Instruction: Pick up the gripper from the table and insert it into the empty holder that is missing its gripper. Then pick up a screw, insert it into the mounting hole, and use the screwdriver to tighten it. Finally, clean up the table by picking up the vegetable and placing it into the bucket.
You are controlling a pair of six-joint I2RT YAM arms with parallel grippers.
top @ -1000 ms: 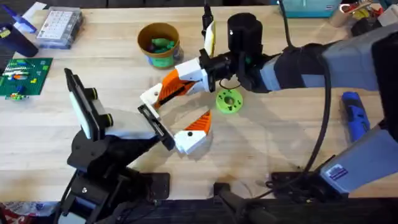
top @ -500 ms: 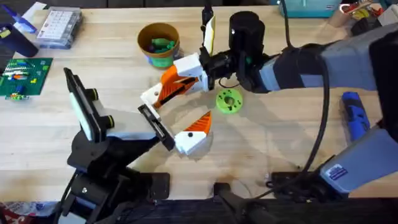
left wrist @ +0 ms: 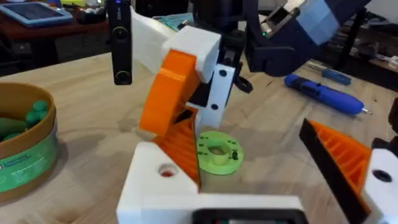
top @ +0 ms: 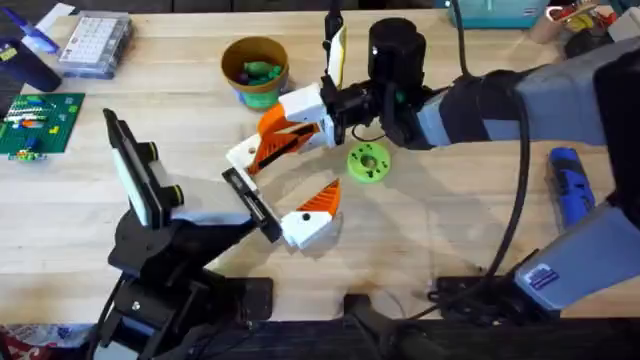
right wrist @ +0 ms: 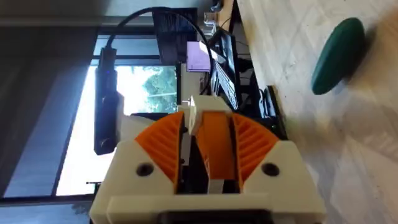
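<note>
On the desk (top: 440, 230), the right gripper (top: 288, 128) reaches to the centre, pressed onto the orange gripper wedge (top: 272, 148). The left gripper (top: 278, 185) lies spread beneath it. Its finger at 10 o'clock is the holder (top: 240, 155); its finger at 4 o'clock carries its own wedge.

The bucket (top: 255, 70) stands at 11 o'clock of the work point. The screwdriver (top: 572, 190) lies well apart at 3 o'clock.

The step in hand appears to be insertion.

1. We keep the wedge's ribbed face parallel to the holder's slot.
2. We slide it along the slot axis towards 8 o'clock, without twisting.
3. We hold the left arm rigid as the reaction support.
4. We are already opening the right gripper to release the wedge.

The wedge touches the holder, but we cannot tell whether it is fully seated.
</note>
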